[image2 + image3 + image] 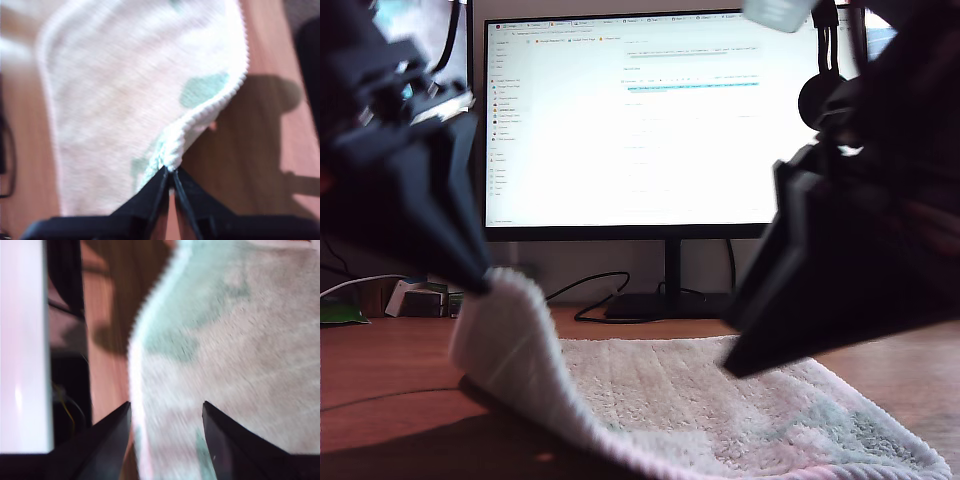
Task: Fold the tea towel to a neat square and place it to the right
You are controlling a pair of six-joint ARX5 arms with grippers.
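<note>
Desk (pixel 390 370): brown wood, lit monitor (pixel 630 120) behind. Off-white tea towel (pixel 720 400) lies centre-right in exterior view, its left corner raised, pinched tight by my first gripper (pixel 171 176). My second gripper (pixel 165 412) gapes wide over towel, holding nothing.

- Towel (pixel 720 410) lies on the bench (pixel 390 380), in front of the monitor (pixel 650 120).
- Its corner at the exterior view's left is raised off the bench, between the fingers of my first gripper (pixel 171 176).
- My second gripper (pixel 165 425) is above the towel at the exterior view's right, astride its hem.
- Cable (pixel 590 295) lies behind the towel, beside the monitor stand (pixel 672 270).
</note>
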